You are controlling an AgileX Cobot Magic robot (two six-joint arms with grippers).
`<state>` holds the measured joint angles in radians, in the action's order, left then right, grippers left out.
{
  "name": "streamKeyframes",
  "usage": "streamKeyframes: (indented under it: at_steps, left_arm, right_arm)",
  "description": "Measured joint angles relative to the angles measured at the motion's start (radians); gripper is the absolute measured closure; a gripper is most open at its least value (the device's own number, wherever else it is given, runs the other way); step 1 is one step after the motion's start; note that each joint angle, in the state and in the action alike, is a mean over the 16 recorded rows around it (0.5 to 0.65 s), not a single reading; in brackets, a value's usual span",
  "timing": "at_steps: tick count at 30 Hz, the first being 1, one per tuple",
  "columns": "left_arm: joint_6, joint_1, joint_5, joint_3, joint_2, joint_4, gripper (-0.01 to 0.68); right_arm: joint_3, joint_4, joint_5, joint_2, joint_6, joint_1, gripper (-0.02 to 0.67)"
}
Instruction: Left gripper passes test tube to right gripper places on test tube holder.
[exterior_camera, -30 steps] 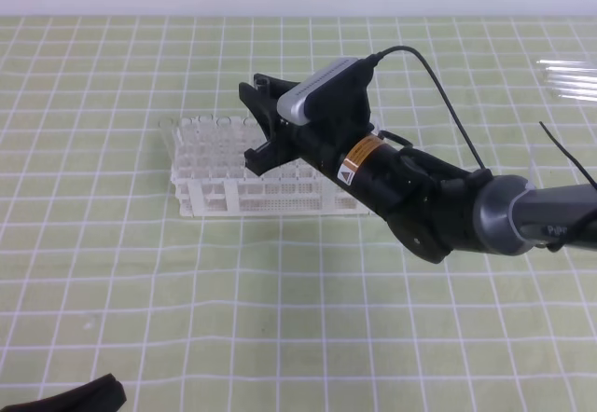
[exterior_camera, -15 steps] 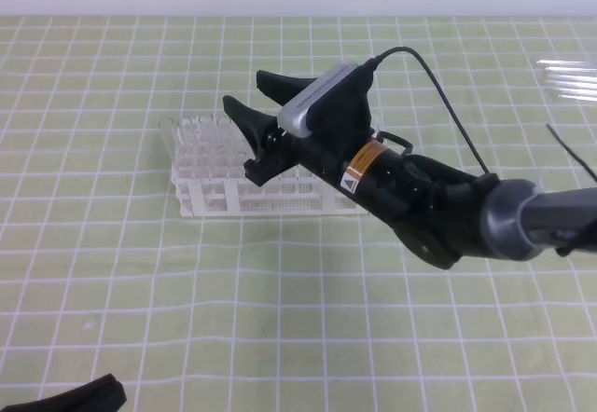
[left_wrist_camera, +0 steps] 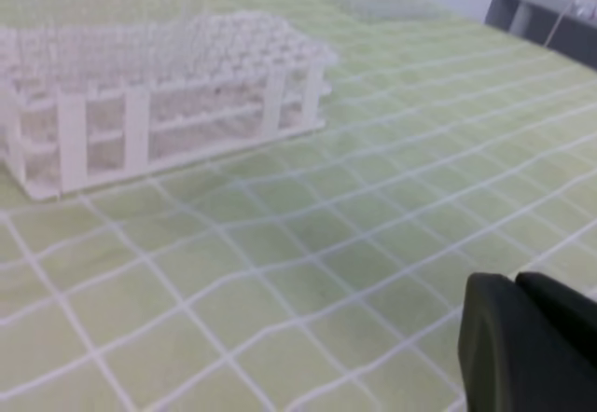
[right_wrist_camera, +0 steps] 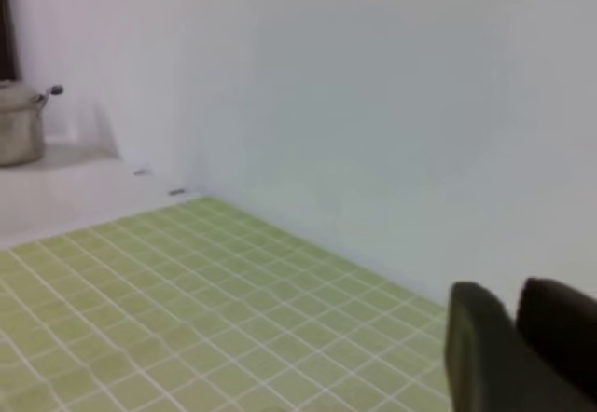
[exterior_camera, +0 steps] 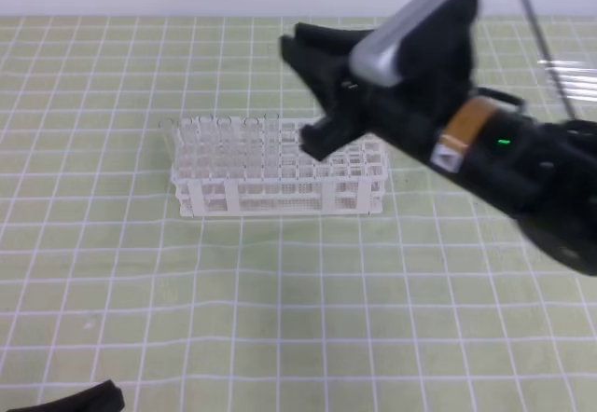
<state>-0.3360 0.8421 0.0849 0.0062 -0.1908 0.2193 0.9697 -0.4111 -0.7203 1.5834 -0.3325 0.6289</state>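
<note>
Right gripper point(exterior_camera: 312, 90): raised above the holder's right end, fingers nearly together, gripping nothing visible.
Left gripper point(left_wrist_camera: 522, 342): closed, empty, low over the checked cloth point(exterior_camera: 280, 281).
Test tube holder point(exterior_camera: 280, 184): beneath right fingers.
Test tube: indistinguishable among the rack's clear tubes.

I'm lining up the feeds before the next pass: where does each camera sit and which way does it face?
Exterior high: above the table, looking down on the white rack; right tool and arm show.
Left wrist: low over the cloth, facing the rack; left tool tips show.
Right wrist: raised, facing the wall; right tool tips show.
Exterior high and left wrist share the rack.
</note>
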Motion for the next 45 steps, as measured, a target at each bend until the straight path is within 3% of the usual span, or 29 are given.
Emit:
streamKeyframes:
  at_steps: [5,9,18,30,35,45]
  left_arm:
    - [0.003,0.0,0.028,-0.001,0.0,0.001,0.676]
    - [0.003,0.0,0.04,0.002,-0.001,0.002,0.676]
    - [0.003,0.0,0.044,0.003,-0.001,0.002,0.675]
    - [-0.001,0.0,0.042,0.004,-0.002,0.003,0.675]
    - [-0.003,0.0,0.041,0.005,-0.002,0.004,0.675]
    - [-0.004,0.0,0.04,0.006,-0.002,0.004,0.675]
  right_arm:
    - [-0.109,-0.024,0.082,-0.202,-0.075,0.0,0.605]
    - [-0.212,-0.032,0.115,-0.353,-0.124,0.0,0.649]
    - [-0.464,-0.032,0.16,-0.611,-0.175,0.0,0.663]
    - [-0.679,0.024,0.308,-0.745,-0.185,-0.026,0.663]
    - [-0.743,0.019,0.393,-0.852,-0.185,-0.123,0.663]
    - [-0.908,-0.058,0.473,-1.229,-0.207,-0.443,0.664]
